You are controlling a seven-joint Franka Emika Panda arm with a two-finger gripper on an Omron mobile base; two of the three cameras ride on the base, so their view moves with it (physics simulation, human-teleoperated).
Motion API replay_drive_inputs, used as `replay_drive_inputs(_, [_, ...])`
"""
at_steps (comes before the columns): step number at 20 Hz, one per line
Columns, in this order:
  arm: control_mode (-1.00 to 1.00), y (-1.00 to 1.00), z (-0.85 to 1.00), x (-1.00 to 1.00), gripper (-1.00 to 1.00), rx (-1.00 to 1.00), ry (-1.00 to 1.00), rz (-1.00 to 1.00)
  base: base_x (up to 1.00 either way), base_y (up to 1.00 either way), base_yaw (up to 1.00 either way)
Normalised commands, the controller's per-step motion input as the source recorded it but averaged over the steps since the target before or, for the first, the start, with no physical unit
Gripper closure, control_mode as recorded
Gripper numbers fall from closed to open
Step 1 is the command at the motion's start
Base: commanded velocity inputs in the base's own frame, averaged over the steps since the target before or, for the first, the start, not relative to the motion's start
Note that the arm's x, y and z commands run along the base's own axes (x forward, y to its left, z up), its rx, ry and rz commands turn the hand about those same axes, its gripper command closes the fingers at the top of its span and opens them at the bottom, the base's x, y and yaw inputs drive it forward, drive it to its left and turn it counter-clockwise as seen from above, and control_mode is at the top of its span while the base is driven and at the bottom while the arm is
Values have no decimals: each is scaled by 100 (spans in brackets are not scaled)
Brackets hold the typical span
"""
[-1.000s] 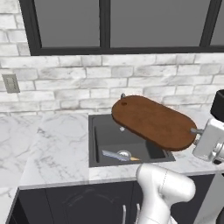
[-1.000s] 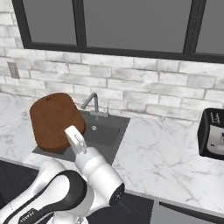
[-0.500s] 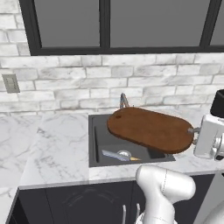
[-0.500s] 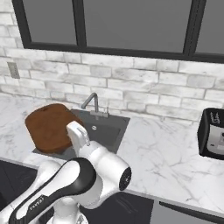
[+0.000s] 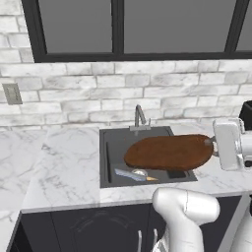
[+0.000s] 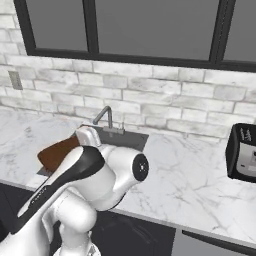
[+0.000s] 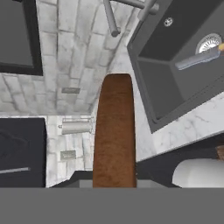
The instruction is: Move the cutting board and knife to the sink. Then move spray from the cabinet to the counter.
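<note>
my claw: clamped tight on the right end of the cutting board (image 5: 170, 152); my hand (image 5: 230, 144) sits just beyond that end, over the marble to the right of the basin.
cutting board: dark brown, oval, held nearly level above the sink (image 5: 109, 147), long axis running left to right across the basin's right half; in the hand view (image 7: 113, 131) it runs straight away from me as a narrow brown strip seen almost edge-on. from the right base view a brown end of it (image 6: 56, 152) shows left of my arm.
knife: lies on the sink floor near the front wall, blade pointing left (image 5: 129, 173), partly under the front edge of the board; in the hand view (image 7: 199, 57) the silvery blade lies beside the drain.
sink: black square basin set in the counter (image 5: 64, 167), grey faucet (image 5: 140, 116) at its back edge.
counter: white marble, veined, running both sides of the basin.
other: a dark toaster oven (image 6: 243, 152) stands on the marble far to the right; a wall outlet (image 5: 12, 93) sits on the brick at left.
</note>
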Motion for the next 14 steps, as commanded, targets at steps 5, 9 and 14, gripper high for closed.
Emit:
replay_drive_inputs(5, [-100, -4, -8, 51, 100, -3, 1, 0, 0, 0, 0])
replay_drive_inputs(9, [-100, -6, -25, 54, 100, 0, -16, 1, 0, 0, 0])
replay_drive_inputs(14, [-100, 0, -34, 62, 100, 0, -7, 6, 0, 0, 0])
